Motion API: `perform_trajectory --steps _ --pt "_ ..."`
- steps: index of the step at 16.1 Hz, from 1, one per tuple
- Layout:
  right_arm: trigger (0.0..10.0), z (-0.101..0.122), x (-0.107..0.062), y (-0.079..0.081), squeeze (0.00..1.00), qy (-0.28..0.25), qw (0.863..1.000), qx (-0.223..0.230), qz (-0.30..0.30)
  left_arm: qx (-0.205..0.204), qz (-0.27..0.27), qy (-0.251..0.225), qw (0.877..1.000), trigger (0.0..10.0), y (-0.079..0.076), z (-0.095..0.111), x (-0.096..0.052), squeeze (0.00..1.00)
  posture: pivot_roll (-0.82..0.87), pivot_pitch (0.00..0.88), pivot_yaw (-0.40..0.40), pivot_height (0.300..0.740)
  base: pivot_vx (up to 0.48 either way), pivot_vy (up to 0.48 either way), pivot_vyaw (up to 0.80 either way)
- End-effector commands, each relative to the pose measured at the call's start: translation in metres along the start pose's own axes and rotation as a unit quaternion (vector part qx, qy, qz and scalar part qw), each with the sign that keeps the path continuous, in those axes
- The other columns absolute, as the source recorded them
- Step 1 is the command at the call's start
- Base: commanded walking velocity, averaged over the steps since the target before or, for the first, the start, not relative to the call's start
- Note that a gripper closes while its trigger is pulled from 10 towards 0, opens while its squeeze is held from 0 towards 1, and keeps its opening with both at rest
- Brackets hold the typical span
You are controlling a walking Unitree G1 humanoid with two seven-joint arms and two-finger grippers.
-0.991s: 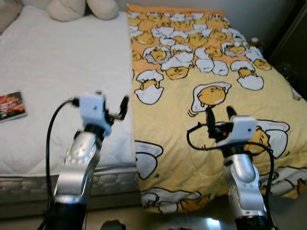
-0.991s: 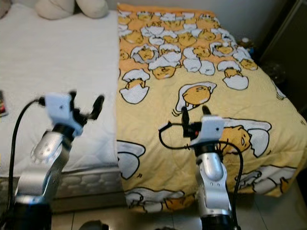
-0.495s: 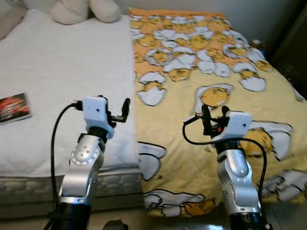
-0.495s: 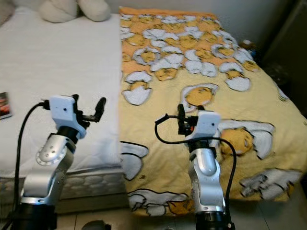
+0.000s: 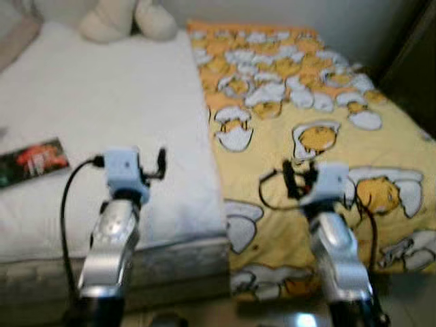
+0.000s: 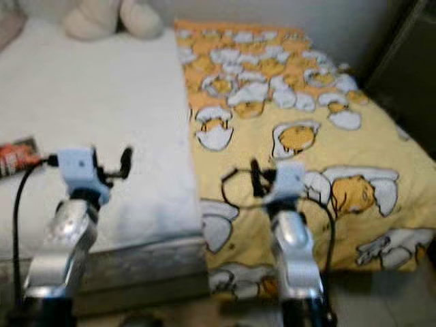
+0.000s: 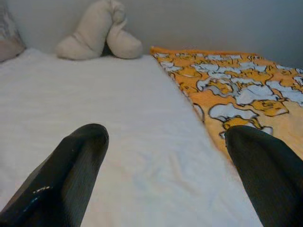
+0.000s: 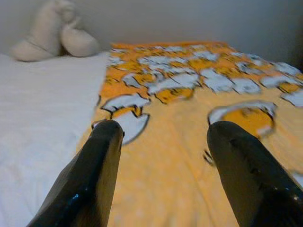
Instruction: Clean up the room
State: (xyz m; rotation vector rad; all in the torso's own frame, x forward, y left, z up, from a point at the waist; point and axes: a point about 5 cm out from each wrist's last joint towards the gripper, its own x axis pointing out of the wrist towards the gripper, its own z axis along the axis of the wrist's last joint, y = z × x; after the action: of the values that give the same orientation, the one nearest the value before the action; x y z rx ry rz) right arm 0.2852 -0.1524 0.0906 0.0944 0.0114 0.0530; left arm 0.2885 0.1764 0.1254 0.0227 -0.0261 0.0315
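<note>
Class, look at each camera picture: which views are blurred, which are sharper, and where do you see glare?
Both eye views are motion-blurred, so the book and blanket pattern look soft; the left wrist view is sharper, the plush toy is clear; the right wrist view is blurry, with small shine on the near black fingers; a glare spot lies on the floor.

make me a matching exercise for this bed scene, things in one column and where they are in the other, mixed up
Things:
1. book
2. cream plush toy
3. yellow egg-print blanket
4. left gripper

Places:
A. covers the bed's right half
B. at the head of the bed, by the wall
C. flat on the white sheet, far left
D. raised over the white sheet near the blanket's edge

Pairs: 1-C, 2-B, 3-A, 4-D
</note>
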Motion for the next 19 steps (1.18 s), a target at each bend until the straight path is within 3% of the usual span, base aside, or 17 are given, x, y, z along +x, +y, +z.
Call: perform_trajectory --steps 1,4,12,19 --pt "10.0 0.002 0.004 0.009 0.00 -0.002 1.000 0.012 0.013 0.009 0.010 0.002 1.000 10.0 0.004 0.001 0.002 0.00 0.08 0.000 -0.054 0.740 0.000 0.480 0.00" --pt "10.0 0.003 0.006 0.010 0.00 -0.003 1.000 0.014 0.019 0.013 0.004 0.004 1.000 10.0 0.000 0.001 0.004 0.00 0.08 0.000 -0.049 0.740 0.000 0.480 0.27" --pt "10.0 -0.003 0.005 0.010 0.00 0.016 0.999 0.021 0.042 0.027 -0.004 0.024 0.999 10.0 -0.001 -0.009 -0.002 0.00 0.09 0.000 -0.059 0.740 0.000 0.000 0.67" --pt "10.0 -0.010 0.004 0.011 0.00 0.031 0.998 0.029 0.054 0.035 -0.007 0.014 0.999 10.0 -0.007 -0.007 -0.005 0.00 0.10 0.000 -0.067 0.740 0.000 0.000 0.54"
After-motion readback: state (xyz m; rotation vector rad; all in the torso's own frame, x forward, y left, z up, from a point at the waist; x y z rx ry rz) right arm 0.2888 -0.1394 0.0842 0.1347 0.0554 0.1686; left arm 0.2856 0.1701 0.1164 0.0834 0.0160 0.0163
